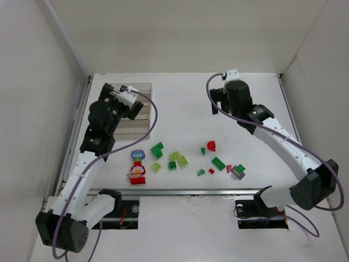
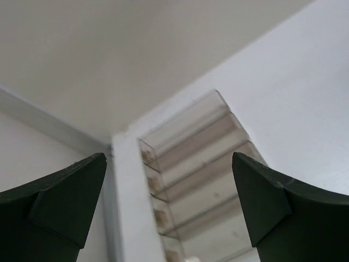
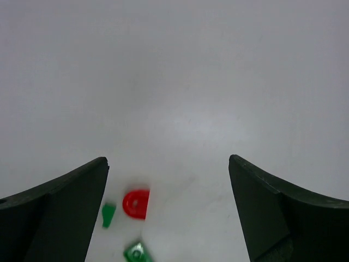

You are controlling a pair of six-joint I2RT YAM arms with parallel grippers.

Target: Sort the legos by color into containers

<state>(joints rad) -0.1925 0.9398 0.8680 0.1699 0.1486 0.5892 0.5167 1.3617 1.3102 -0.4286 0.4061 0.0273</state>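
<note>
Containers (image 1: 143, 123) under left pincer (image 2: 169, 157), legos (image 1: 174, 158) apart

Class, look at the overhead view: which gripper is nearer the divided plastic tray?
Left. The left gripper hangs right over the tray, jaws open; the right gripper is far off to the tray's right, beyond the scattered bricks.

Our left arm (image 1: 82, 177) and right arm (image 1: 283, 143) share white tapered links and black cylindrical joints. A grey-purple cable (image 1: 155, 117) loops along each. Our fingers (image 2: 60, 204) are dark, matte wedges with chamfered edges.
</note>
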